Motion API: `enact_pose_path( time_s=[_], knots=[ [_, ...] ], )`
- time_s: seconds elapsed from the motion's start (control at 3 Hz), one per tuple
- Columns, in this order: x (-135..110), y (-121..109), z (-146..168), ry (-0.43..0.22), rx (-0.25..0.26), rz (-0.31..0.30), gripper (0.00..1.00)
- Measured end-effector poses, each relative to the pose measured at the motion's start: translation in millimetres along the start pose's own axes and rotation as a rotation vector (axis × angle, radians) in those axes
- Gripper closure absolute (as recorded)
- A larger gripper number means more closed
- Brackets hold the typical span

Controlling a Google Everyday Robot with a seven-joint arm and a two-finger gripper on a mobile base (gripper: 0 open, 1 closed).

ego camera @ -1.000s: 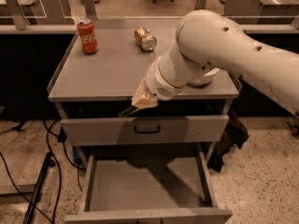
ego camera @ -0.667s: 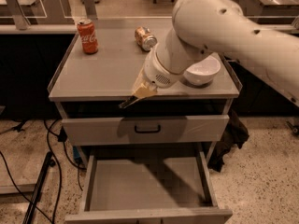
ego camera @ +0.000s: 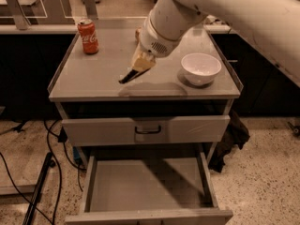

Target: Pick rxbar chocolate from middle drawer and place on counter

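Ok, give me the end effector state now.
End effector: closed on the bar, over the counter, left of the bowl.

Thick, smooth white arm (ego camera: 225, 8), rounded like a tube, with a small dotted grille near its narrow end. Its pale yellowish tool (ego camera: 138, 65) hangs above the grey surface (ego camera: 93, 78).
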State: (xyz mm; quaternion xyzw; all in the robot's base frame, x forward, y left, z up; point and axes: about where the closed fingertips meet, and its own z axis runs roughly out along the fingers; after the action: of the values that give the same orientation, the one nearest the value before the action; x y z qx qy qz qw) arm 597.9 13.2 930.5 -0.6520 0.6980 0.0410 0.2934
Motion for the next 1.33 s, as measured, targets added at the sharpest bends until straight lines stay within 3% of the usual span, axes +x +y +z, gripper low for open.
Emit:
enact_pose_path(
  time_s=[0.33,0.67,1.33],
  knots=[
    [1.3,-17.2,7.2,-0.015,0.013,-0.012,1.0],
    [11.2,-23.0,27.7,-0.08,0.025,-0.037,1.0],
    [40.1,-15.3,68.1,-0.218,0.043,-0.015,1.0]
  ],
)
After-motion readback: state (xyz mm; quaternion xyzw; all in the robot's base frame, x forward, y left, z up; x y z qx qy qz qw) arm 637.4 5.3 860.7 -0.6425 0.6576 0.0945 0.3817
